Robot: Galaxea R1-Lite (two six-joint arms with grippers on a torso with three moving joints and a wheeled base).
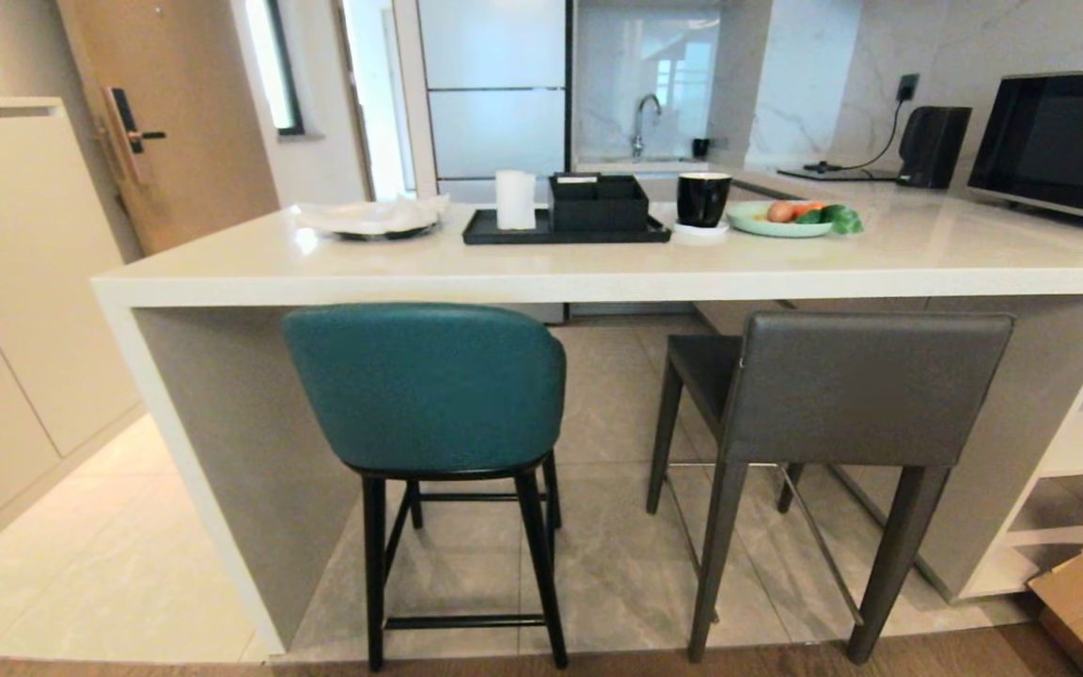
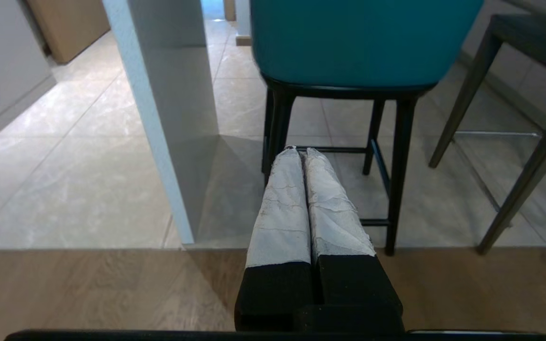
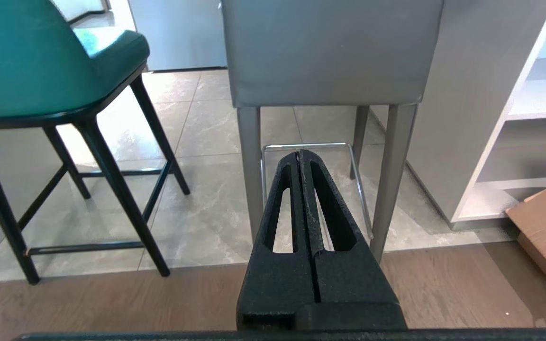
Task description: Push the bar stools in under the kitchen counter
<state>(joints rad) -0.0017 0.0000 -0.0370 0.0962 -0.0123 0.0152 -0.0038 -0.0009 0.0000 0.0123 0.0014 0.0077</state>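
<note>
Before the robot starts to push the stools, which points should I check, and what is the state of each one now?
1. Left gripper shut and empty: ok.
2. Right gripper shut and empty: ok.
3. Teal stool upright, back toward the robot: ok.
4. Dark-grey stool upright, back toward the robot: ok.
5. Both stools fully under the kitchen counter: not ok; both backs stand in front of the counter's edge.
6. Floor under the counter free for the stool legs: ok as far as it shows; the part behind the stools, cannot tell.
</note>
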